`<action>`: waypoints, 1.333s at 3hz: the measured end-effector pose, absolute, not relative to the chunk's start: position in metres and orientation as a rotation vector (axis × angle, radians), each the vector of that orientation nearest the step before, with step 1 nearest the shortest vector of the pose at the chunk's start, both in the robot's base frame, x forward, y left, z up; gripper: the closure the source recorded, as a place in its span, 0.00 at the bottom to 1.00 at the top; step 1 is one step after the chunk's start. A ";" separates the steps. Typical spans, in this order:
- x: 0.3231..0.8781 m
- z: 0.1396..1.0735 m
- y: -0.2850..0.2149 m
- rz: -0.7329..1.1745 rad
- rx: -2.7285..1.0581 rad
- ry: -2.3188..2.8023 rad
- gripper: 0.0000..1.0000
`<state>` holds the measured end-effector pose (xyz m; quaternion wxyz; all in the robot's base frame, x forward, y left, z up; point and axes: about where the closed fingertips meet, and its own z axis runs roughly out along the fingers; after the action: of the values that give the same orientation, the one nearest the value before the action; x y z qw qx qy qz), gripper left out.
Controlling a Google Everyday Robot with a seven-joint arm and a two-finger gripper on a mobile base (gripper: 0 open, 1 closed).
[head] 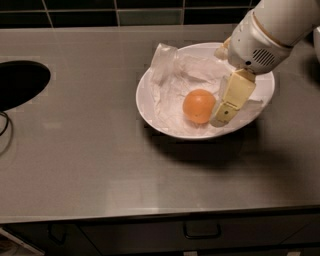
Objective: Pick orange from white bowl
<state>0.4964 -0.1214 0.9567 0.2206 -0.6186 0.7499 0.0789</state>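
At the far left a black round sink opening (20, 82) is cut into the steel worktop (90, 165), well apart from everything else. Right of centre sits the white bowl (150, 112), lined with crumpled white paper (170, 75). The orange (199, 106) lies on the paper in the bowl's lower middle. Just beside its right side the gripper (226, 107) reaches down into the bowl, slanting down-left from the white arm (260, 40) that enters from the upper right. Its jaws are open. The arm covers the bowl's upper-right rim.

Steel counter (75, 165), dark tiled wall (100, 12), black sink opening (20, 82), drawer handle (201, 231)
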 end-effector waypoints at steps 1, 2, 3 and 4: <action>0.504 0.953 -0.116 0.256 -1.679 2.080 0.12; 0.511 0.947 -0.107 0.297 -1.672 2.080 0.14; 0.517 0.940 -0.102 0.321 -1.656 2.081 0.13; 0.523 0.934 -0.099 0.284 -1.622 2.107 0.14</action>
<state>0.5231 -0.0994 0.9342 0.2318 -0.5900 0.7665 0.1035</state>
